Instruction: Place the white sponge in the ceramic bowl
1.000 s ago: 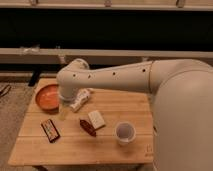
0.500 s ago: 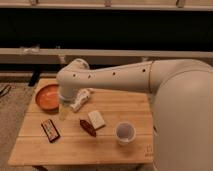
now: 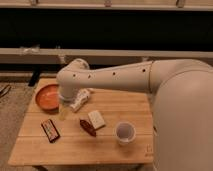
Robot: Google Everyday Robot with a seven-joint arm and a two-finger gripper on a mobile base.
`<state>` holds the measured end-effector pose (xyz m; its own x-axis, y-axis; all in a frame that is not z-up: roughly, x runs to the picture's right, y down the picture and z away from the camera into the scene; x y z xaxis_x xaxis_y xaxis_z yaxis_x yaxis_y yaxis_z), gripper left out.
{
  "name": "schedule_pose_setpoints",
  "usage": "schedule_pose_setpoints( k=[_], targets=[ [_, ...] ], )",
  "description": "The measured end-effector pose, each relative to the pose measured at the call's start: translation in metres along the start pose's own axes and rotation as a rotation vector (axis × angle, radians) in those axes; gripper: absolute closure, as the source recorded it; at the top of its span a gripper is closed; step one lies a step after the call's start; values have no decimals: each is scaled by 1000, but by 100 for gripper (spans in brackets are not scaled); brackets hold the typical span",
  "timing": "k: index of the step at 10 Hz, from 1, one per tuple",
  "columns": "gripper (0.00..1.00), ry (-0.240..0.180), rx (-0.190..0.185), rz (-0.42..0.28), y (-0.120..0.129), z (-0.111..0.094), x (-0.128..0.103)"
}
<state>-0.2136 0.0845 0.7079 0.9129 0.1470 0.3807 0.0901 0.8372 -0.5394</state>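
- ceramic bowl (image 3: 46, 96) at the far left of the worktop (image 3: 110, 150), shallow and wide, so likely an easy drop target.
- gripper (image 3: 63, 111) hanging low just right of the bowl's rim, apart from the sponge; cannot tell whether spread or pressed together.
- white sponge (image 3: 96, 119) lying flat mid-worktop, just beside a dark brown item (image 3: 87, 127).
- probably light, soft and squashy, not fragile; more likely to deform than slip.
- best taken from above across the narrow width, with a gentle pinch, keeping off the brown item.
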Motion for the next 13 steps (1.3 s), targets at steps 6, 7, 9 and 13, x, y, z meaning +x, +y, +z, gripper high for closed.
schedule_pose_setpoints(
  k=[6, 7, 9, 13],
  targets=[
    [20, 0, 0, 0, 0, 0, 0],
    [20, 5, 2, 2, -1, 0, 1],
    [20, 32, 5, 9, -7, 3, 7],
    [20, 134, 13, 84, -48, 35, 73]
  ],
)
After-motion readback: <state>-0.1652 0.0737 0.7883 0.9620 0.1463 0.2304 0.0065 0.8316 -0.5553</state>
